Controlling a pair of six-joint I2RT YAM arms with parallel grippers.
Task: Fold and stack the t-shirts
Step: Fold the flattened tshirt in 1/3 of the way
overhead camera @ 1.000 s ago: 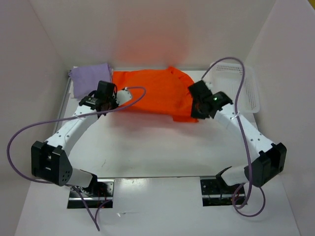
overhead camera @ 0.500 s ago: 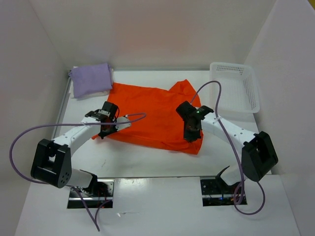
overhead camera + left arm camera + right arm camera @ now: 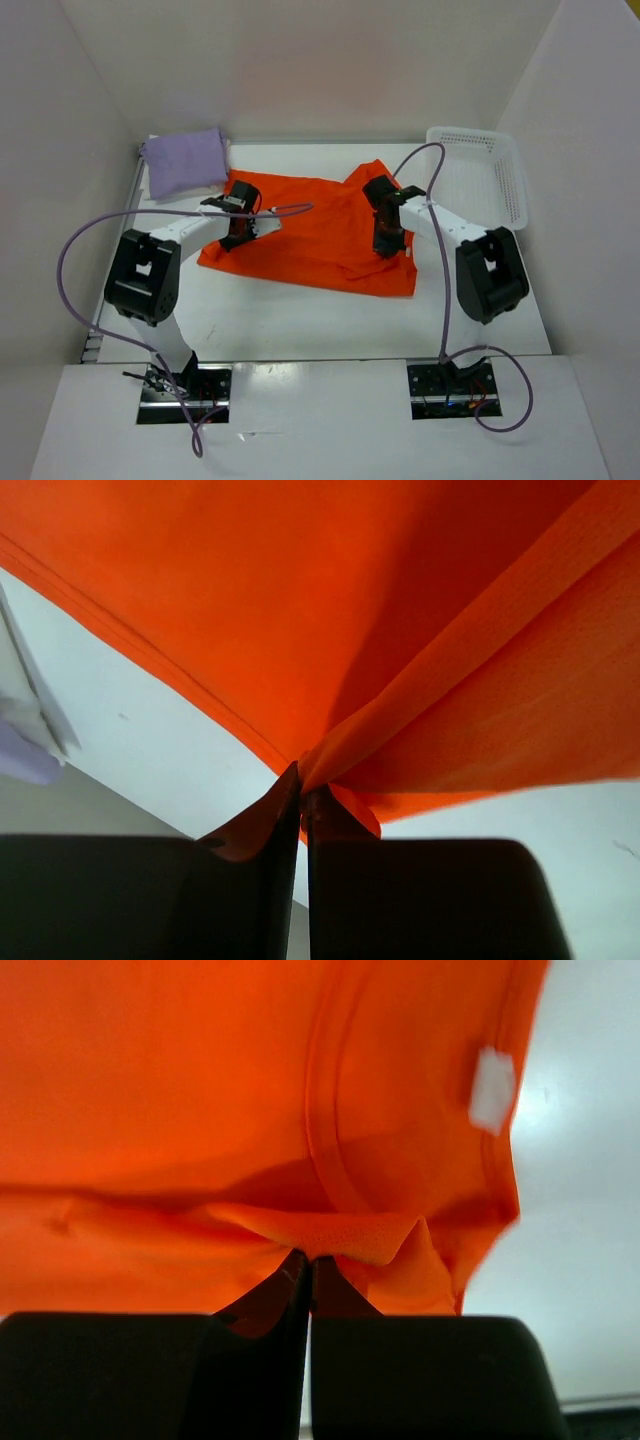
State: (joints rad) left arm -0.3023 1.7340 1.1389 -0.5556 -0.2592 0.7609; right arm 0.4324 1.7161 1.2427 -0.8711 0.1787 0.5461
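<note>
With jaws closed, the left gripper (image 3: 303, 785) and right gripper (image 3: 308, 1260) each pinch the bright orange cloth t-shirt (image 3: 320, 240), seemingly to spread it flat for folding.

The right gripper (image 3: 308, 1263) pinches a fold of the orange shirt (image 3: 180, 1090). A white tag (image 3: 491, 1089) sits near the shirt's edge, with bare table (image 3: 590, 1220) beside it.

The orange t-shirt (image 3: 320, 250) is matt, fine-knit cloth, the basket (image 3: 497, 176) plastic mesh, the table (image 3: 300, 320) smooth and matt.
</note>
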